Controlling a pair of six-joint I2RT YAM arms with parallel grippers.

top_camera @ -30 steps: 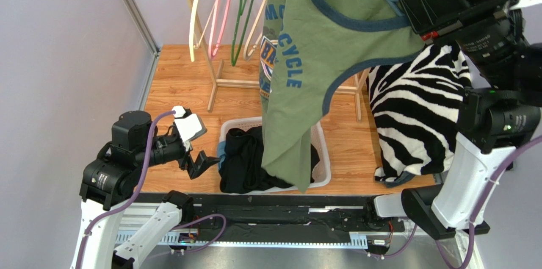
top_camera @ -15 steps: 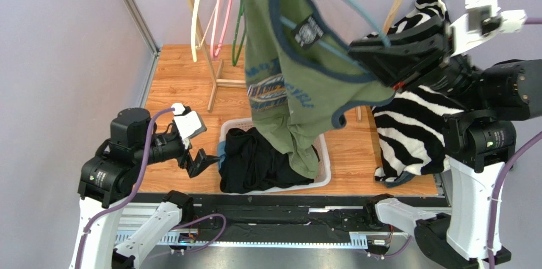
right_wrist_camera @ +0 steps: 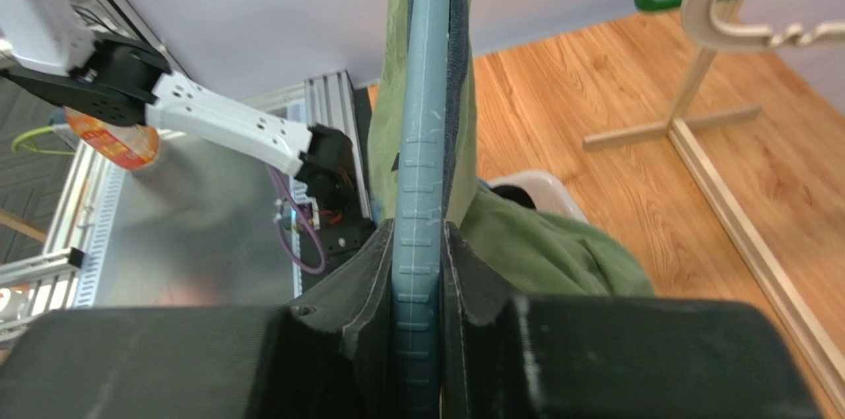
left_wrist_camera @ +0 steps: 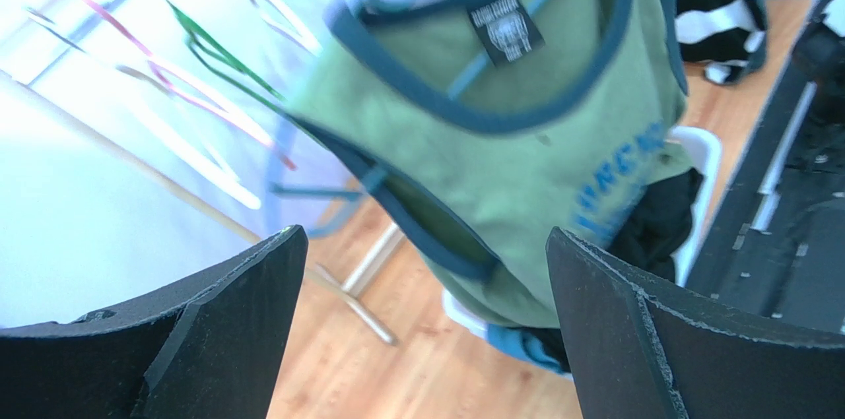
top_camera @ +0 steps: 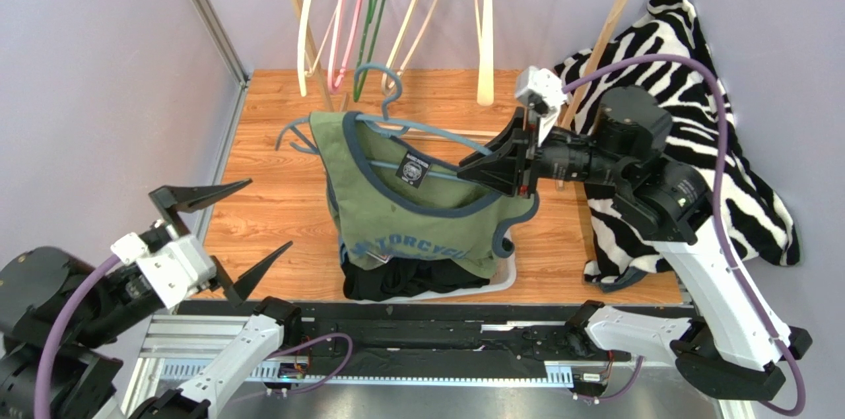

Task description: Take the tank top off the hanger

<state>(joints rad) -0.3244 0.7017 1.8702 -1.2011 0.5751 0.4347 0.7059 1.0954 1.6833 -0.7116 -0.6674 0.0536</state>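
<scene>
Above the basket (top_camera: 504,273): green tank top (top_camera: 417,211) drapes on blue hanger (top_camera: 436,135).
Right gripper (top_camera: 474,167): pinching the hanger's arm.
Left gripper (top_camera: 269,213): spread wide, well apart.
Handling: light, limp cloth; likely best taken at a strap.

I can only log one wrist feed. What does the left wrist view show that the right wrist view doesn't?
Left wrist only: the black neck label and blue lettering on the tank top, framed by the open left gripper. Right wrist only: the right gripper shut on the blue hanger. Both: the green tank top, that hanger and the white basket.
</scene>
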